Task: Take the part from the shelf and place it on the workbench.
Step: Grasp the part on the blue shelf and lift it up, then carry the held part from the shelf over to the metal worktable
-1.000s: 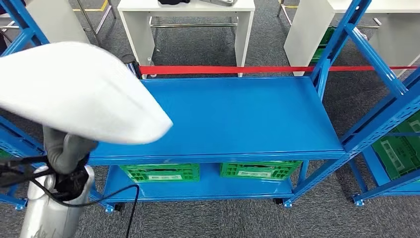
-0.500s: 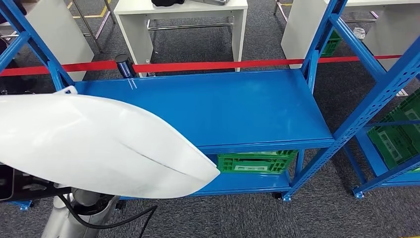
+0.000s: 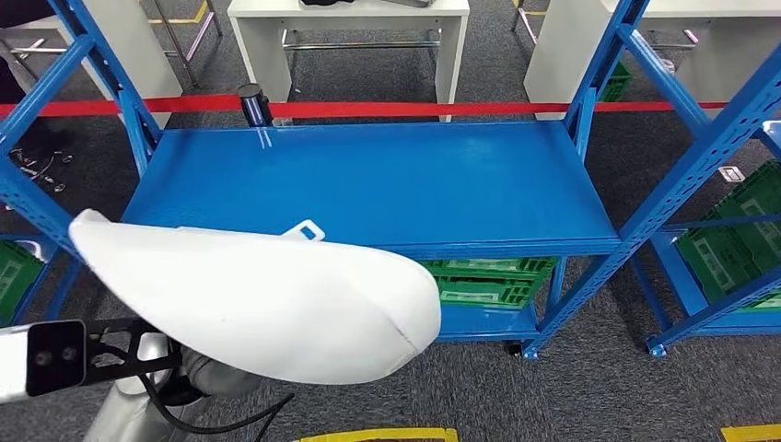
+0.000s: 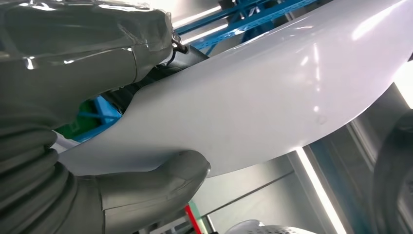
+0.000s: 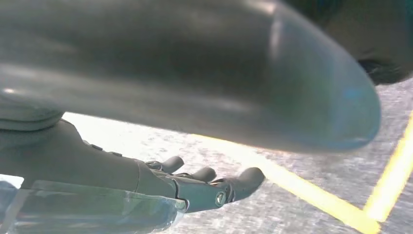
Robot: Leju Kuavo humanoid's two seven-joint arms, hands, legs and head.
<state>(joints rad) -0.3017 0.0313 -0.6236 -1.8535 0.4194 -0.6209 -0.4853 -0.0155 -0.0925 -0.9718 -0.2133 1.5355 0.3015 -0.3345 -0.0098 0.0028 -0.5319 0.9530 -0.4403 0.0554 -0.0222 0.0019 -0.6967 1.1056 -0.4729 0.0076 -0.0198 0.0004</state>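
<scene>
While the left robot hand grips the white part at seven o'clock, the part hangs before the blue shelf. The right robot hand holds nothing, fingers extended above the floor.

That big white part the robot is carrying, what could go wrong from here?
Three risks stand out. The white part is large and smooth, and the left robot hand holds it near one edge, so it might slip or tip. It hides much of the head view, which could make placing it harder. While being carried, it may knock the blue shelf, since it hangs close to the shelf's front edge.
</scene>
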